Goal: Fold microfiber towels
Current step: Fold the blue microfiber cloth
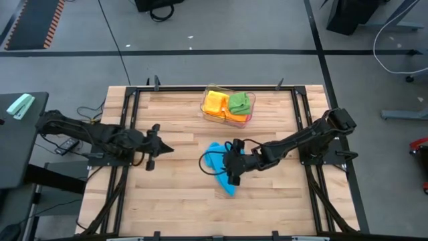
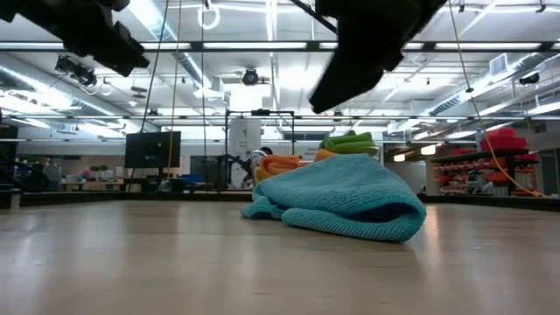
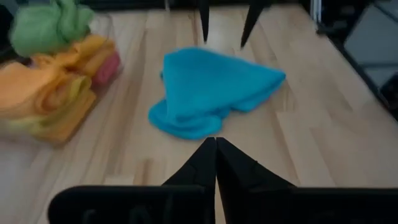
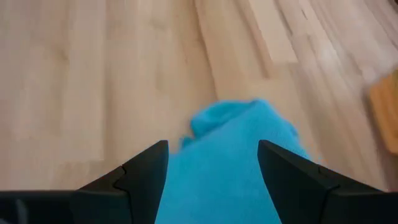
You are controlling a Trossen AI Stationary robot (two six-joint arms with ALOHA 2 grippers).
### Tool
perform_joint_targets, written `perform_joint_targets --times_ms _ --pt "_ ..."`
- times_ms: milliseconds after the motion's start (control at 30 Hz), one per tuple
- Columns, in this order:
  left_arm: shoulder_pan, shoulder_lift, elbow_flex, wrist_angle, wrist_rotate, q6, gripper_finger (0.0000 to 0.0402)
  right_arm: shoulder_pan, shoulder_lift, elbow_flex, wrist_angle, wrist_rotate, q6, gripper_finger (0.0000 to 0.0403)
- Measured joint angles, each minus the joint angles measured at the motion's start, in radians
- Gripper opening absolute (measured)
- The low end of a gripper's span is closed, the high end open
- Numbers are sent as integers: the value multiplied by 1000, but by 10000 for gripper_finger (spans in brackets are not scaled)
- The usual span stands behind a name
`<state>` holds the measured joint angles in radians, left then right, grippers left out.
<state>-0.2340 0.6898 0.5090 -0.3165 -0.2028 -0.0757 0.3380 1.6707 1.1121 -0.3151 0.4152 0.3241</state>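
Blue towel: it lies bunched on the wooden table (image 1: 174, 201) near the middle, the blue towel (image 1: 219, 167) loosely heaped, not flat, with one lobe trailing toward the near edge.
Right gripper: your right gripper (image 1: 229, 163) hovers just above the heap with its fingers spread wide and nothing between them; in the right wrist view the cloth fills the gap below the right fingers (image 4: 140, 171).
Left gripper: your left gripper (image 1: 159, 147) waits to the left of the towel, well apart from it, fingers pressed together and empty.
Other towels: the green towel (image 1: 241, 102) and the orange towel (image 1: 215, 104) sit in the clear tray (image 1: 226, 119) at the far edge, with a pink one showing under them from the left wrist.
Step in hand: probably taking hold of the blue cloth to spread it before any fold.
How to do it well: come down on one edge or corner, not the thick middle, so you lift one layer only.
Second arm: open your left fingers and bring them to an opposite corner, so you can pull the cloth flat.
Watch for: a pinch through two layers, which would drag the whole bundle.
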Motion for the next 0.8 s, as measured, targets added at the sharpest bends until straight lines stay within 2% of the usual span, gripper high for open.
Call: perform_joint_targets --times_ms 233,433,667,800 --pt "-6 -87 -45 15 -19 -45 10 -62 -31 35 -129 -4 -42 257" --pt "-7 -76 -58 38 -21 -95 18 -143 -37 29 -261 -8 -74 257" --pt "-13 -66 -59 39 -20 -131 33 -245 -29 -41 -216 -192 -66 256" --pt "-14 -62 -58 33 -18 -152 22 -258 -29 -104 -157 -259 -64 229"
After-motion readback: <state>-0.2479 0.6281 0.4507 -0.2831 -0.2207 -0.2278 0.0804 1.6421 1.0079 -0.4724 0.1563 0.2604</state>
